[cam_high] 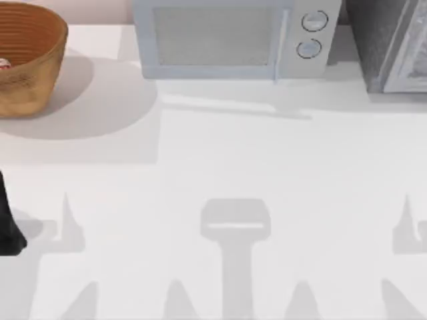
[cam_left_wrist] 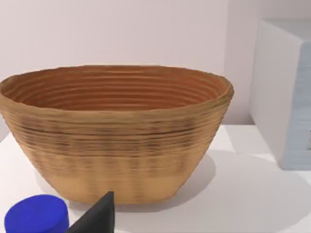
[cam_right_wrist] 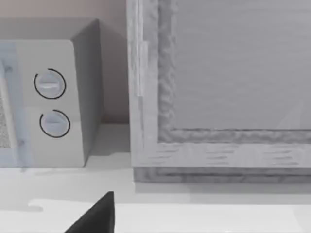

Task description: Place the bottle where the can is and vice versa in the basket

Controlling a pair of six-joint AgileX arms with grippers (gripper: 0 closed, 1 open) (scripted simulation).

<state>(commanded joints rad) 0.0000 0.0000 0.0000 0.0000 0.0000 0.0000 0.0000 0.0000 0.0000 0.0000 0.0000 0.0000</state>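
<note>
**Basket lies ahead of the left arm; bottle close under its wrist**

The white table (cam_high: 220, 167) is seen from above with a pale grey microwave oven with two round dials (cam_high: 233, 37) along its far edge and a grey textured cabinet (cam_high: 393, 40) at the far right.

The large round woven wicker basket, orange-brown inside and tan outside (cam_high: 30, 80), stands upright at the table's far left corner. A small patch of red and white, taken to be the short white can with red markings (cam_high: 3, 64), is glimpsed inside it at the picture's edge; its exact spot in the basket cannot be made out.

In the left wrist view the basket (cam_left_wrist: 116, 141) is faced squarely, with its inner far wall visible over the near rim. The rounded blue top of the small bottle (cam_left_wrist: 36, 216) is seen close to the camera, on the near side of the basket; whether it is held or standing on the table cannot be told.

The left gripper (cam_left_wrist: 99, 216) is shown by a single dark fingertip just beside the bottle, so its opening cannot be told. The left arm (cam_high: 8, 223) sits at the left edge and is judged much the nearer to the basket.

The right gripper (cam_right_wrist: 97, 216) faces the oven and cabinet, well apart from the basket; its opening cannot be told either.
</note>
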